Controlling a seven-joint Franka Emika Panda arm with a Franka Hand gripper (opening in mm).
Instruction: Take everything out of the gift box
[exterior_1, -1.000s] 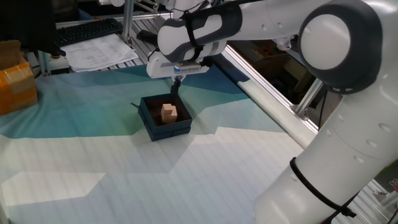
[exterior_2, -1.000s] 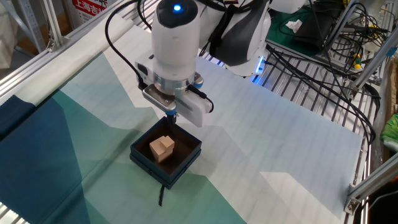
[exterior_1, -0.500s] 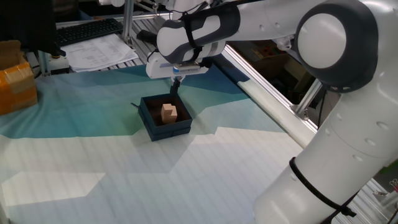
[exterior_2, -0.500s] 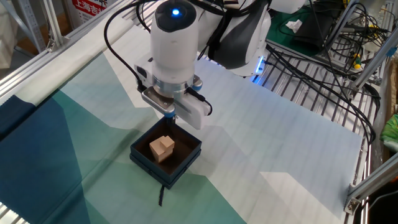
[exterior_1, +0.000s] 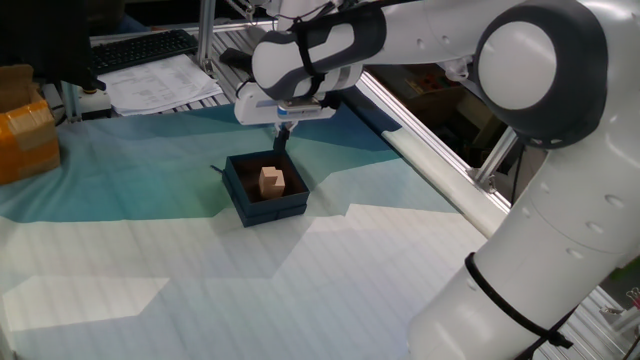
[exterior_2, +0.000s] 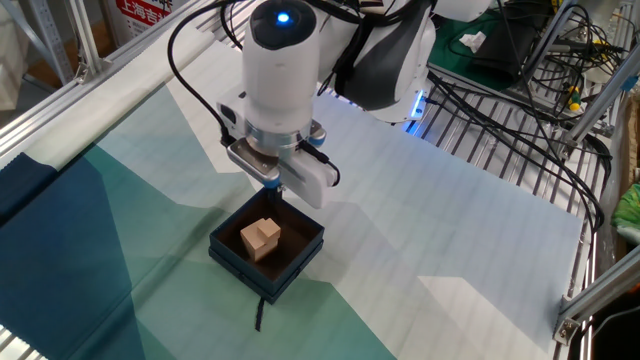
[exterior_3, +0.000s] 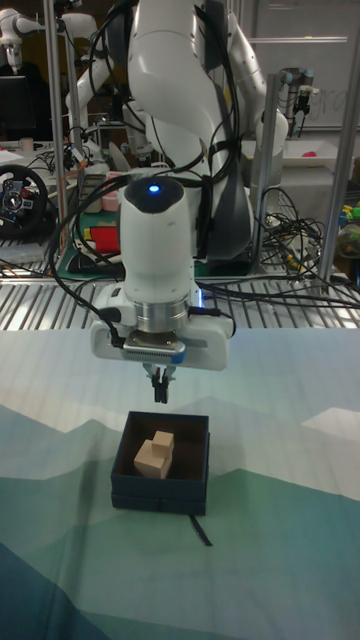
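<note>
gripper (exterior_3: 160, 392) barely shifted since second ago; jaws clenched, empty, hover above gift box (exterior_3: 160, 488); below them two wooden blocks (exterior_3: 154, 455), seemingly touching.

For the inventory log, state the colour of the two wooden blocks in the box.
Plain light tan wooden blocks, clearest in the tall fixed view.

Teal-and-white cloth (exterior_1: 150, 260) covers the table; cables (exterior_2: 520, 90) trail behind.

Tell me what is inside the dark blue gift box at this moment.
The gift box holds two light wooden blocks touching each other, on a dark floor. The tool hangs above the far wall, empty. The floor directly beneath the blocks is hidden.
</note>
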